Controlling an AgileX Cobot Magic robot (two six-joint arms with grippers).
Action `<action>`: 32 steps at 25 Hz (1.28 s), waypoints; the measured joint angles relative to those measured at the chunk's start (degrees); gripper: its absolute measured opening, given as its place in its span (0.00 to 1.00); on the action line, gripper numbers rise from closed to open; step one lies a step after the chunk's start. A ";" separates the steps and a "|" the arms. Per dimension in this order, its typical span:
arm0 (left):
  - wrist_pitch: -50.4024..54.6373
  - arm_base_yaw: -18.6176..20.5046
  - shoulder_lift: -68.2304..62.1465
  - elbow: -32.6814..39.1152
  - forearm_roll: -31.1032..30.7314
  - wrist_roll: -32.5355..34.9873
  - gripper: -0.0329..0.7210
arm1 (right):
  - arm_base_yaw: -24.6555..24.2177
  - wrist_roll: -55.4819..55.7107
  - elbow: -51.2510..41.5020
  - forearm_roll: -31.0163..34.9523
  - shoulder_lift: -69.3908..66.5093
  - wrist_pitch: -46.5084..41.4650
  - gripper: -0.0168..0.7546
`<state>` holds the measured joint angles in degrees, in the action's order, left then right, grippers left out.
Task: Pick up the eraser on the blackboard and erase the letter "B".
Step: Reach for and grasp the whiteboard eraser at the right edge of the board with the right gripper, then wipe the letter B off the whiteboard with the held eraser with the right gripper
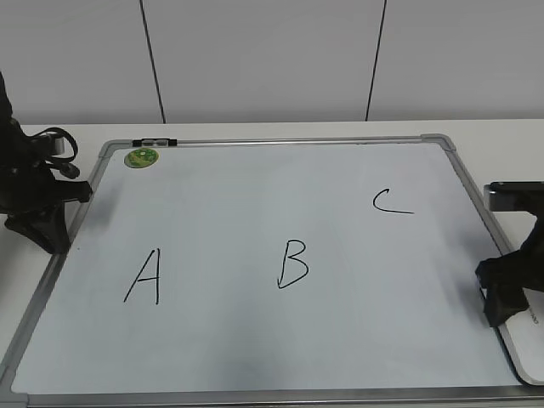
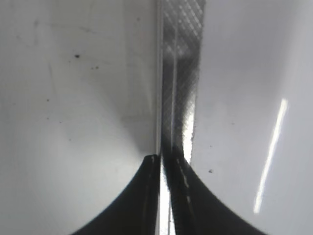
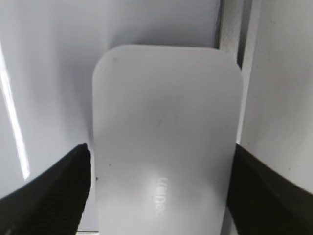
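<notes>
Right wrist view, eraser [image 3: 166,142] between pincer [image 3: 161,191] fingers, exterior partly hides it

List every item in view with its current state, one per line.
eraser: flat on the board's right edge, between the right claw's fingers
right claw: open, straddling the eraser
left claw: shut, over the frame's left edge
letter "B": intact, not erased
blackboard: flat on the table
green magnet: stuck near the top-left corner

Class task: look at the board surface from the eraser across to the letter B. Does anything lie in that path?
Nothing visible does. The eraser sits at the blackboard's right edge, between the right gripper's jaws. Bare board lies between it and the letter B. The C is farther up, off the path.
</notes>
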<state>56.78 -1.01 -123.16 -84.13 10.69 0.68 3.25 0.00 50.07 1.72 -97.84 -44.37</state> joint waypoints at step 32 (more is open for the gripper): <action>0.00 0.00 0.00 0.00 0.43 0.00 0.16 | 11.24 -0.91 33.32 3.59 -11.30 -20.84 0.71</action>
<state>56.78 -1.01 -123.16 -84.13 11.13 0.68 14.49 -0.91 83.39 5.32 -109.14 -65.21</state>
